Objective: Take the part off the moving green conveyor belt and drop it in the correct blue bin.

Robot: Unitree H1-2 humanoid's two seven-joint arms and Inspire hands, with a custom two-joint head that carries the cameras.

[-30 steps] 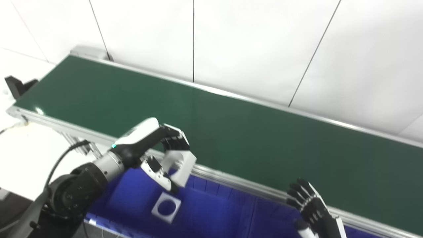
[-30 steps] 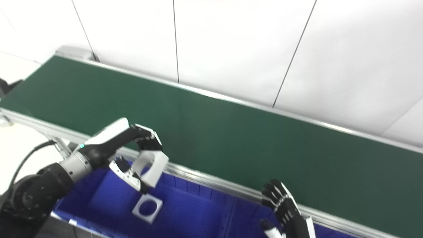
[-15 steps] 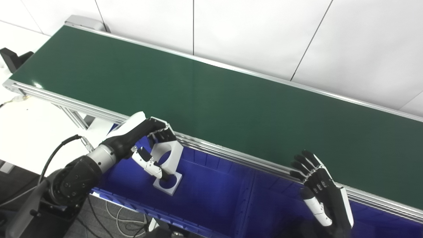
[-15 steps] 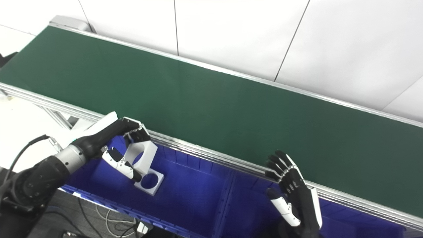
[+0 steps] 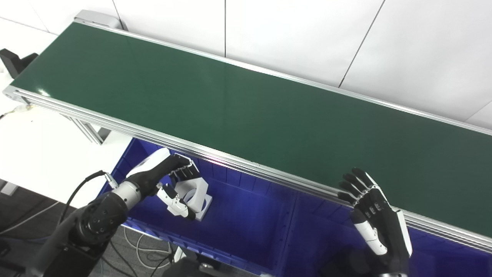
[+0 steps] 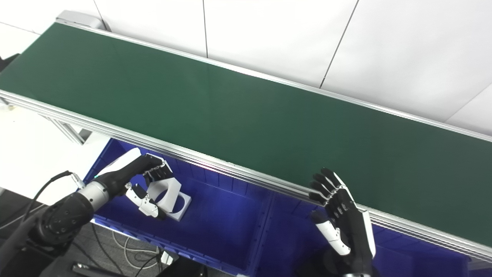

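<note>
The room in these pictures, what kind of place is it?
Probably a factory-style sorting station, or a lab mock-up of one. A long green conveyor belt runs along a plain white wall, blue bins sit below its near edge, and the left hand lowers a white part into one.

Both head cameras look steeply down from above the conveyor belt (image 5: 246,100), facing the white wall (image 6: 269,34) behind it. They sit side by side, and both show the belt and the blue bin (image 5: 246,227) below it.
</note>
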